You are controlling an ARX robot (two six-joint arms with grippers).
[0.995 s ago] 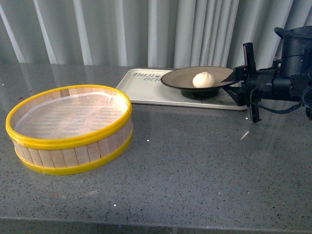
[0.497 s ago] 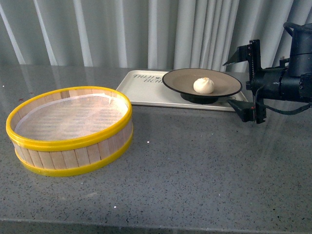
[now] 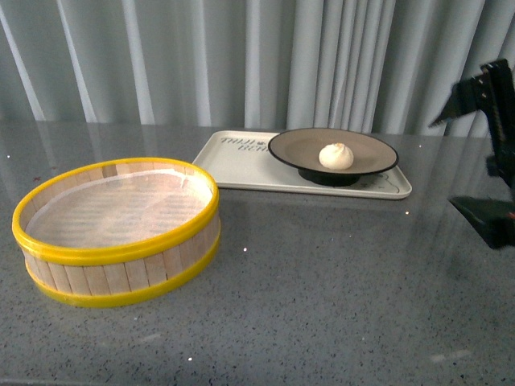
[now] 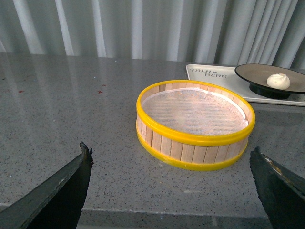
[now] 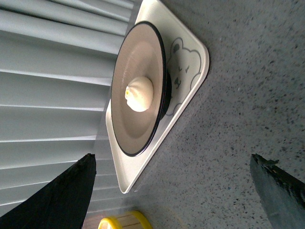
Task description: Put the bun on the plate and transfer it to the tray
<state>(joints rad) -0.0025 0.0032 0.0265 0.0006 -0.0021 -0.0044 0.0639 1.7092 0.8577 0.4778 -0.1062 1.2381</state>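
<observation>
The cream-white bun [image 3: 335,155] sits in the middle of the brown plate [image 3: 366,149]. The plate stands on the right half of the cream tray [image 3: 233,158] at the back of the table. My right gripper [image 3: 444,162] is at the right edge, clear of the tray, open with nothing in it. The right wrist view shows the bun [image 5: 139,94], plate [image 5: 138,52] and tray [image 5: 190,62] beyond the open gripper [image 5: 172,157]. My left gripper [image 4: 170,149] is open near the table's front edge and faces the steamer basket [image 4: 195,143]. The bun [image 4: 279,80] shows far off.
A round wooden steamer basket [image 3: 117,229] with yellow rims stands on the left of the grey speckled table and has nothing in it. Grey curtains hang behind the table. The table's front edge [image 4: 171,210] runs just below the left gripper.
My right gripper has let go of the plate's rim and drawn back to the right, away from the tray. The plate with the bun now rests on the tray.
</observation>
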